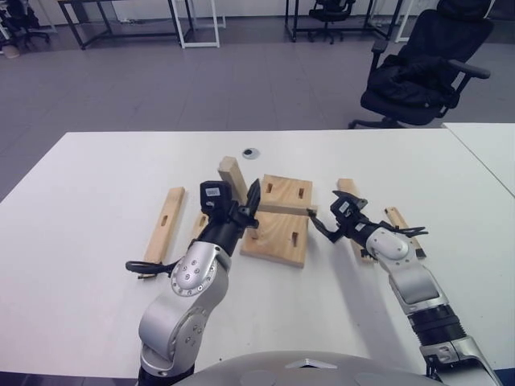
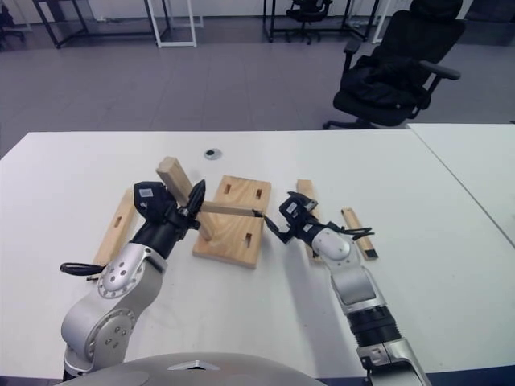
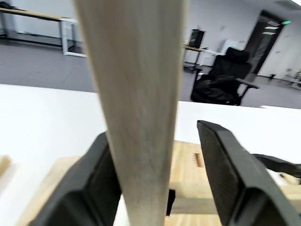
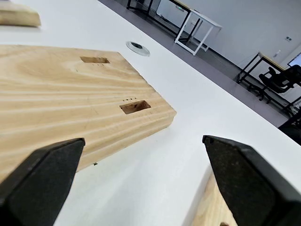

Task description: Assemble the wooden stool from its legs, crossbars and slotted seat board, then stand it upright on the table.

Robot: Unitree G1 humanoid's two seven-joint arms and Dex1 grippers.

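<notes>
My left claw [image 1: 245,205] stands apart around the tilted leg [image 1: 232,177], at the seat board [image 1: 282,241] on the tabletop [image 1: 96,177]. My right claw [image 1: 318,223] is apart beside the board. Unclamped, the leg could topple.

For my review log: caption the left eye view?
Left gripper brackets a tilted leg at the seat board; right gripper, open, sits by the board's edge.

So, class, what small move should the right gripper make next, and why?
Probably nudge the open right gripper right towards the loose wooden pieces, away from the crossbar: it juts from the tilted leg at the left gripper, above the seat board.
</notes>
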